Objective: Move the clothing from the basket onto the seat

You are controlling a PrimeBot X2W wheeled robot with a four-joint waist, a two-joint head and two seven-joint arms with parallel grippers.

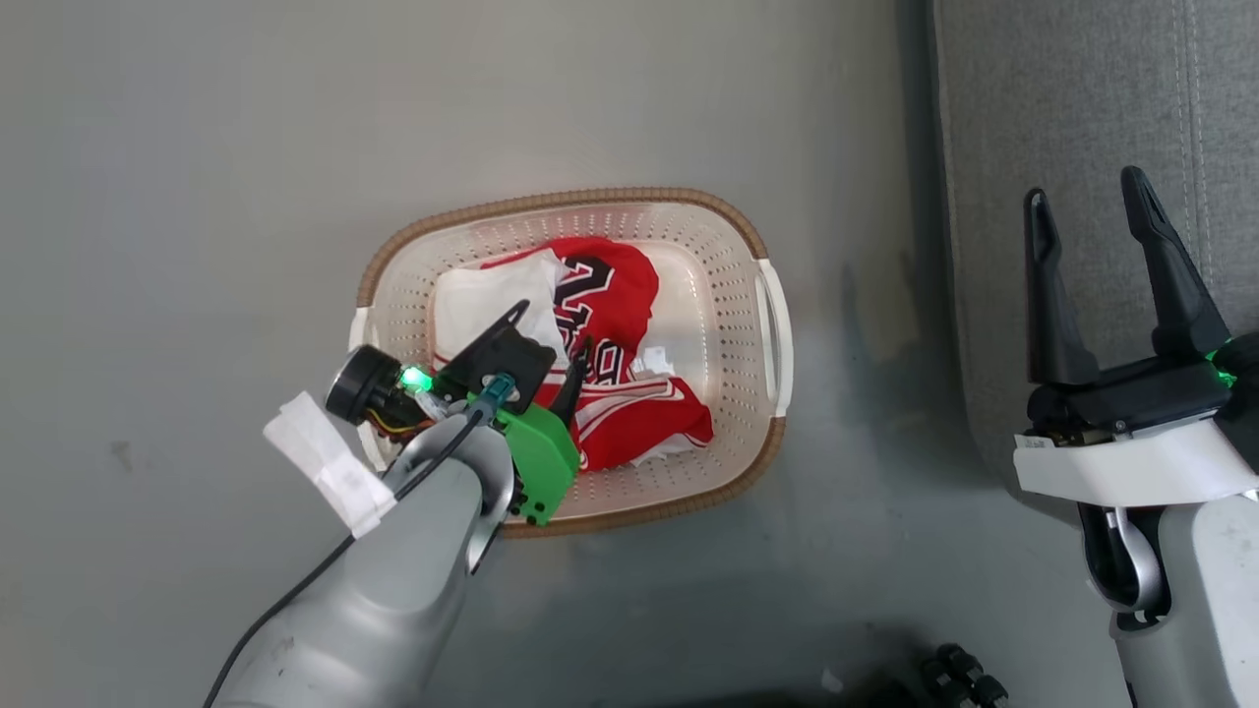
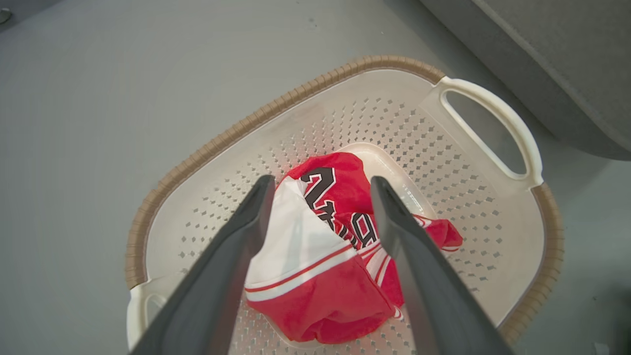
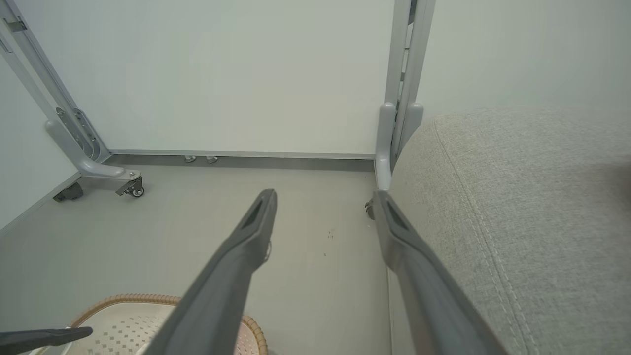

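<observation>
The cream perforated basket (image 1: 561, 202) with a brown rim stands on the grey floor. Inside it lies the crumpled red clothing (image 1: 629, 295) with white trim and dark numerals; a white-and-red piece (image 2: 320, 291) sits on top. My left gripper (image 1: 553, 329) hangs open over the basket's near left, its two fingers (image 2: 246, 231) straddling the pile from above (image 2: 321, 182). My right gripper (image 1: 1082, 197) is open with nothing in it, at the left edge of the light-grey seat (image 1: 1082, 98), right of the basket. The seat (image 3: 517, 197) lies just right of that gripper (image 3: 324, 195).
Bare grey floor surrounds the basket (image 3: 128, 298). A pale wall stands beyond, with a wheeled metal frame leg (image 3: 98, 172) at the left and an upright grey post (image 3: 399, 123) against the seat's far corner. A dark object (image 1: 959, 674) lies at the floor's near edge.
</observation>
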